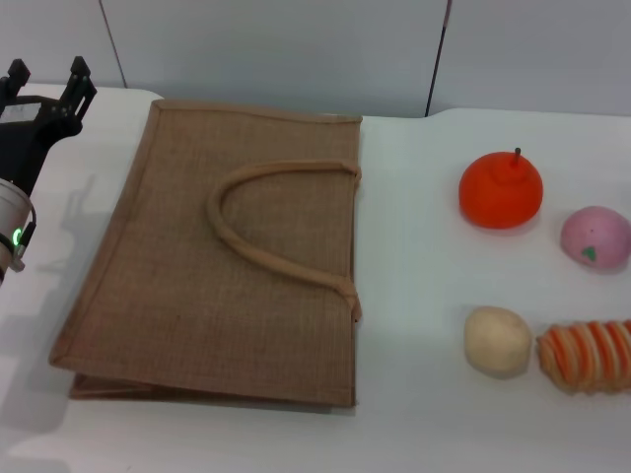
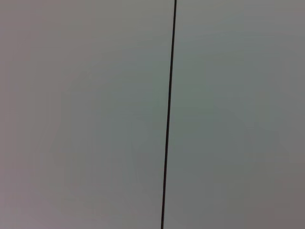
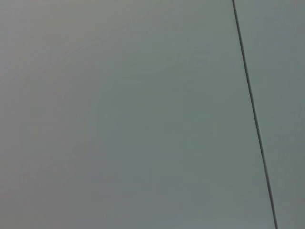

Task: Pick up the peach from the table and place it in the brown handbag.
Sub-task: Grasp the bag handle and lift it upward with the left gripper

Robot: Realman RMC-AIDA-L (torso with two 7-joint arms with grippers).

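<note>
Left gripper [image 1: 47,74]: raised at the far left edge of the head view, beside the bag's far corner; two fingers stood apart, nothing between them.
Brown handbag [image 1: 177,296]: lay flat on the white table [image 1: 414,325], mouth pressed shut, one looped handle [image 1: 271,222] draped across the upper face (no gap showed for dropping anything in). Likely snag: fruit set on top rather than inside, unless the opening got lifted first.
Orange-red stemmed fruit [image 1: 501,189]: sat right of the bag, just beside the target; risk of grabbing this one by mistake, or nudging it on the approach.
Beige ball [image 1: 498,340]: nearer the robot, touching a striped orange toy [image 1: 589,355].
Peach [image 1: 595,237]: rested on the table near the right edge, well apart from the bag; round, so prone to rolling off under an off-centre pinch.
Right gripper: not seen in any view; state impossible to tell.
</note>
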